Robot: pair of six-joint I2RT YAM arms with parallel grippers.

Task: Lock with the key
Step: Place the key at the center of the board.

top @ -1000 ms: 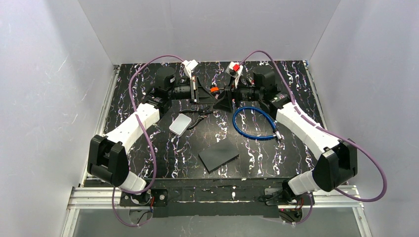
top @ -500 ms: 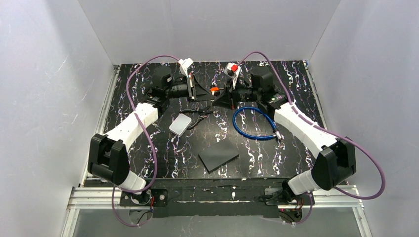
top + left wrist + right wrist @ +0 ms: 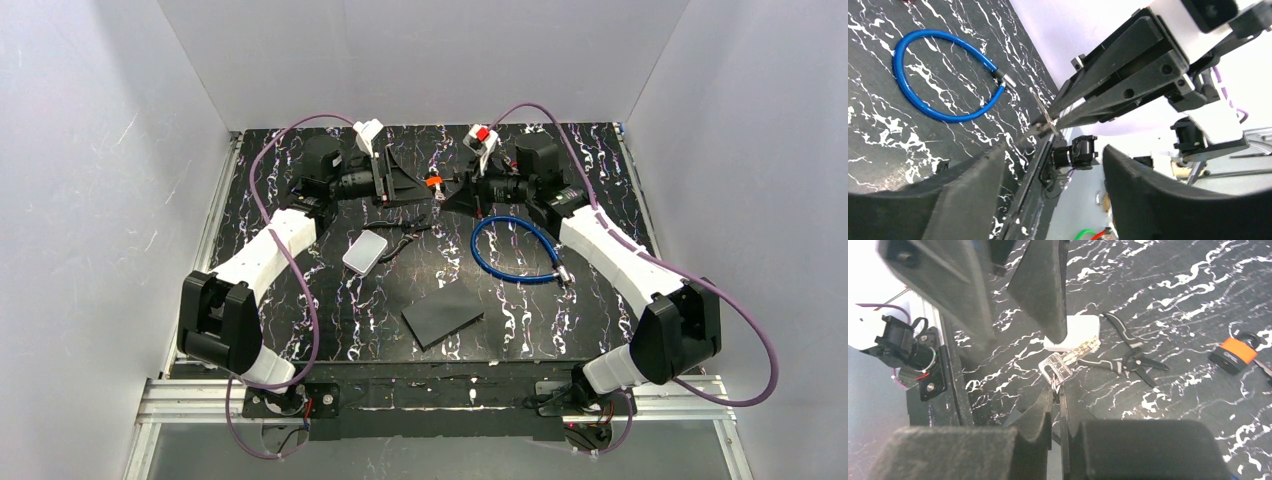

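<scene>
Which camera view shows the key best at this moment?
Right wrist: the key lies broadside to the lens, pinched in the right tool. Left wrist shows it edge-on, a thin sliver. Top external shows only a tiny speck.

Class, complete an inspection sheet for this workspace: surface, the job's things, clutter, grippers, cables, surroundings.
Surface: black table with white veining; no spills seen.
Job's things: blue cable lock lies curled on the table with no gripper on it; key held above the table.
Clutter: white box, pliers, orange padlock, black plate.
Grippers: left gripper open and empty; right gripper shut on the key.
Cables: purple cables arch over both arms.
Surroundings: white walls on three sides.
</scene>
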